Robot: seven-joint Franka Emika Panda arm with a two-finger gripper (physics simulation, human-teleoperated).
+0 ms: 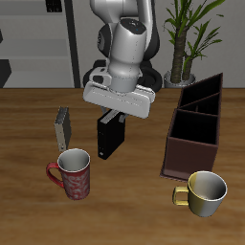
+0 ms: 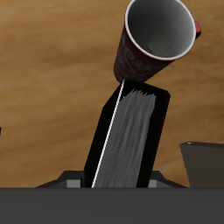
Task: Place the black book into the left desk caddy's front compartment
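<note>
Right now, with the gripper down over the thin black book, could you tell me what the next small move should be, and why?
Probably close and lift straight up. The gripper sits at the top of the thin black hardcover book, which stands upright on the wooden table, apart from the long dark brown desk caddy. Whether it already grips is hidden. The red patterned mug stands close, so avoid swinging sideways first.

The thin black hardcover book (image 1: 110,140) stands upright directly beneath the claw (image 1: 113,116), white page edge showing. The long dark maroon open-topped caddy (image 1: 196,126), its squarish front compartment (image 1: 189,155) empty, sits well apart from the claw.
</note>
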